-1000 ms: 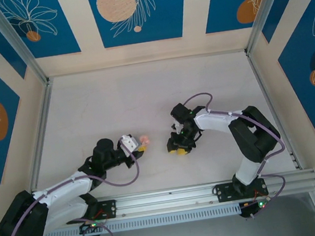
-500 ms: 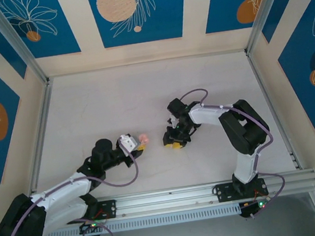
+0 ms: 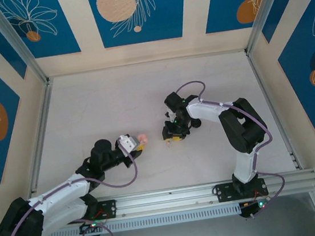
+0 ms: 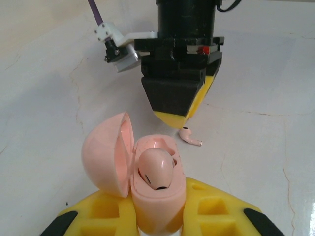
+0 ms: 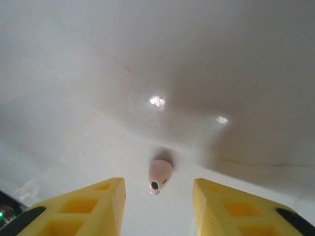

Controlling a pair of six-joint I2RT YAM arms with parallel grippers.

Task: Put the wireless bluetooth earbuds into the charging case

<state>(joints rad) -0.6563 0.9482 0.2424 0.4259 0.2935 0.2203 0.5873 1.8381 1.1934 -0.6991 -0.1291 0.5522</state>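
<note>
A pale pink charging case stands open, its lid swung to the left, with one pink earbud seated inside. My left gripper is shut on the case's lower body; from above, the case sits at the tip of the left gripper. A second pink earbud lies loose on the table just beyond the case. My right gripper hangs low over that earbud with its yellow fingers open on either side and nothing held. In the left wrist view the right gripper points down beside the bud.
The white tabletop stretches wide behind both grippers. Metal frame rails border the left and right sides, and a rail holding the arm bases runs along the near edge.
My right gripper has moved away from the near edge, ending over the loose pink earbud. The left gripper with the case has barely shifted.
</note>
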